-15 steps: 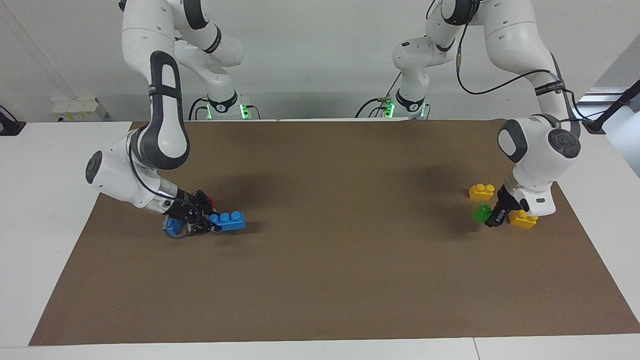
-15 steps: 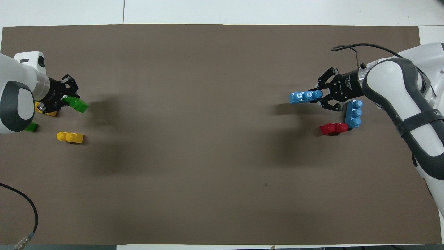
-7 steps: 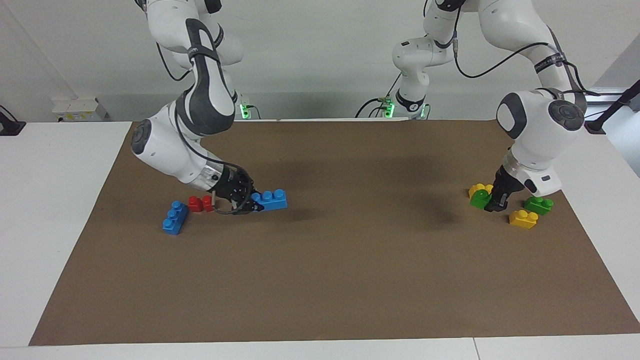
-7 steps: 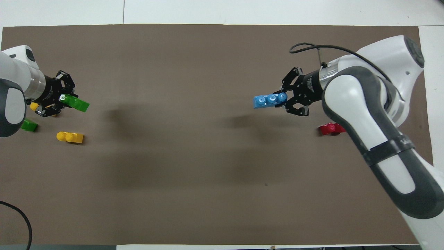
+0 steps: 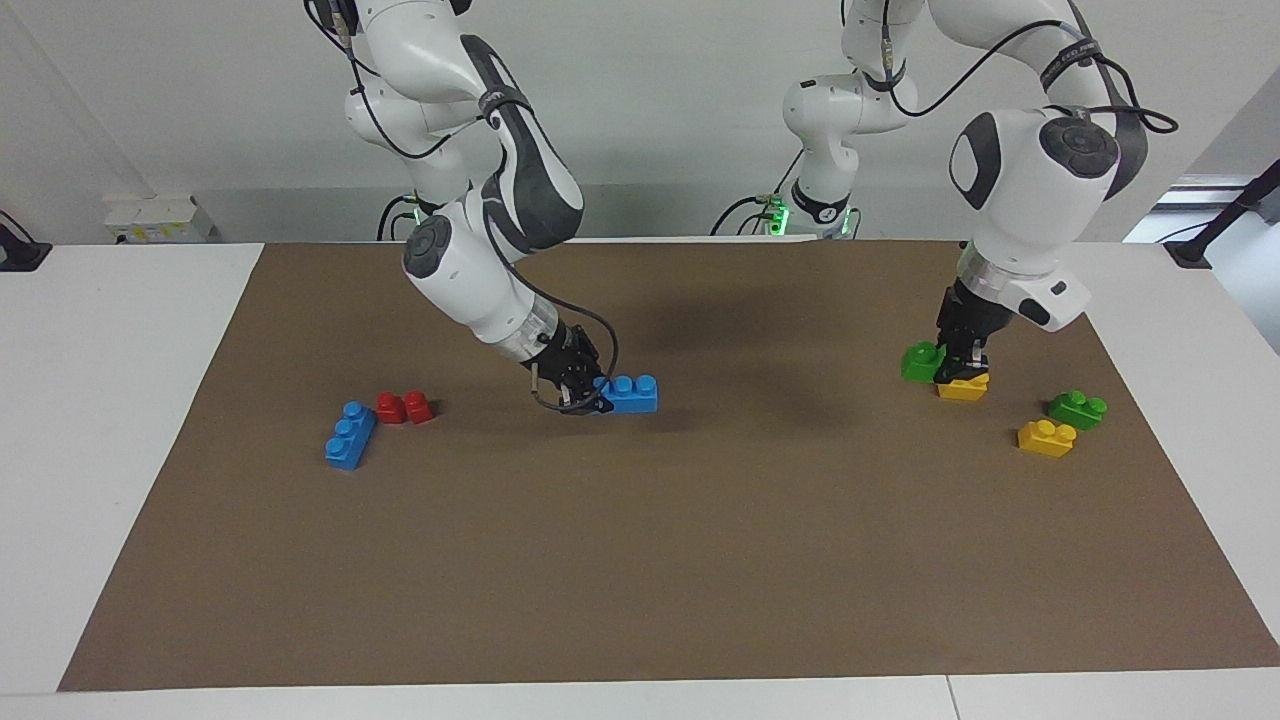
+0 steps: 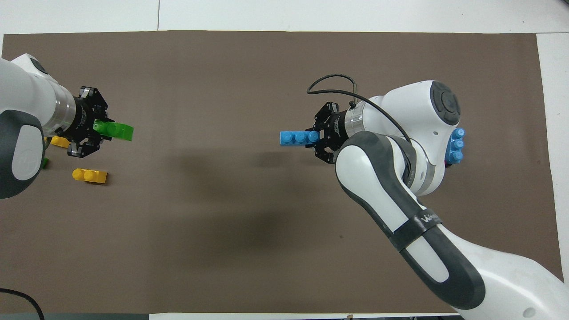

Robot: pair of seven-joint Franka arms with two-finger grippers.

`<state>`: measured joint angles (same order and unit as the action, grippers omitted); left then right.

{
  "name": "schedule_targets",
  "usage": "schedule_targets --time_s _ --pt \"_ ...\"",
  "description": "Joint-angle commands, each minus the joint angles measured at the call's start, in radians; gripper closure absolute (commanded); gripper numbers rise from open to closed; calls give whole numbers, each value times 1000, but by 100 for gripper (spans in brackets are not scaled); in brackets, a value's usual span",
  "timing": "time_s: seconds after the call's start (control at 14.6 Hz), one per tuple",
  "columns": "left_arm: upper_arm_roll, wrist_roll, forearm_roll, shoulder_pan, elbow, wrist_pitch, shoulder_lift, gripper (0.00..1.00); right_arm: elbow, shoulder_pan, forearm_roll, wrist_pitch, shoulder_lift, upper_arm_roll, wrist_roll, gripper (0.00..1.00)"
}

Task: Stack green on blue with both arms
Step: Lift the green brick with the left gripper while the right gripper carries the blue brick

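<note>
Two held bricks: right gripper [image 5: 590, 398] clamped on a three-stud blue brick [image 5: 630, 393] above the brown mat [image 5: 640, 560], left gripper [image 5: 960, 360] pinching a two-stud green brick [image 5: 921, 361]; only the facing view shows the red brick [image 5: 404, 407] unhidden

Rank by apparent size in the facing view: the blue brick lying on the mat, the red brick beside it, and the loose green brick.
1. Blue brick on the mat, longest, three studs.
2. Red brick and loose green brick: both two-stud, look alike, so no ranking.
</note>
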<state>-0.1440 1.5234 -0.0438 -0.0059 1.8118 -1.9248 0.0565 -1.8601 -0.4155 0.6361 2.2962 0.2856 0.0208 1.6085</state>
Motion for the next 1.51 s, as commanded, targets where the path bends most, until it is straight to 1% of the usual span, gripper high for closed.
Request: schedule_targets --time_s 0.0,0.14,0.27,0.34,0.55,0.68,0.89,1.1,1.3,1.44 --pt "14 124 30 -64 23 30 -47 100 -89 -54 27 115 -29 2 51 100" --pt "14 214 30 -124 26 30 -52 100 -114 -91 71 178 -20 2 63 100" --pt "15 288 30 -176 33 27 -58 100 -151 -118 83 225 -20 2 56 100" --pt "14 320 30 -202 44 23 -63 100 -168 -130 83 241 -17 2 48 100" --pt "15 398 30 -262 87 4 -86 100 -172 -141 102 262 1 -1 36 100" --pt "15 460 30 -304 122 -43 -96 100 -172 -166 129 297 24 -1 -2 100" --pt "15 529 30 -374 184 -115 -96 100 -179 -189 218 327 49 -1 -82 100" --pt "15 601 30 -413 213 -190 -84 100 -189 -212 270 371 64 -1 -131 100" --pt "17 641 30 -460 237 -255 -57 100 -189 -215 280 377 70 -1 -137 100" --pt "17 669 30 -468 254 -286 -50 100 -191 -216 280 379 81 -1 -144 100"
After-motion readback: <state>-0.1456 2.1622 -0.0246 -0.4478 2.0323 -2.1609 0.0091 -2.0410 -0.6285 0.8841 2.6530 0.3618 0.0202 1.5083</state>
